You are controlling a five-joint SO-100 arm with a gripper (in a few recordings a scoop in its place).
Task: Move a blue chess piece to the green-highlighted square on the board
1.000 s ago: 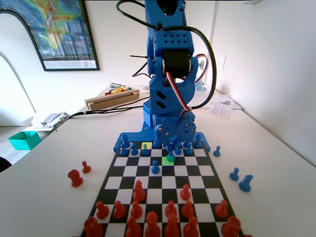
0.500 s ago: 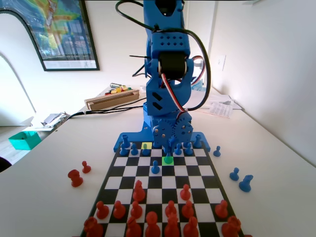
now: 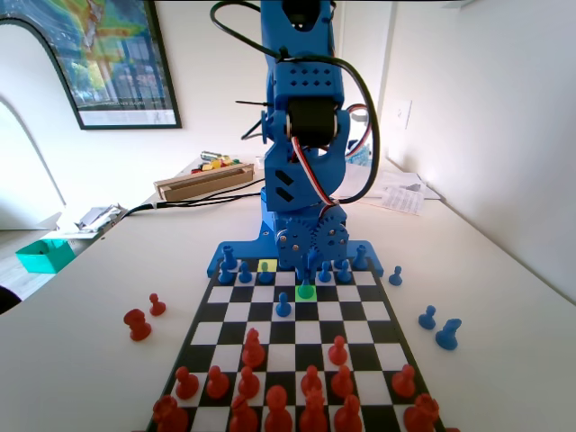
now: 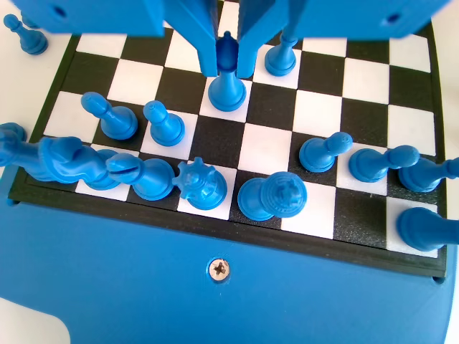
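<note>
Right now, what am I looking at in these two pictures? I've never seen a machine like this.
It is a small blue robot arm playing on a chess board. One picture comes from a camera standing at the far end of the board, looking along it at the arm. The other comes from a camera riding on the arm's wrist, looking straight down.

On the board stand blue pieces near the arm and red pieces near the standing camera; a few of each lie off the board on the table.

The arm's two-finger gripper hangs down with its fingers either side of the blue chess piece, which stands on the green-highlighted square. Whether the fingers are squeezing the piece or just clear of it, I cannot tell.
</note>
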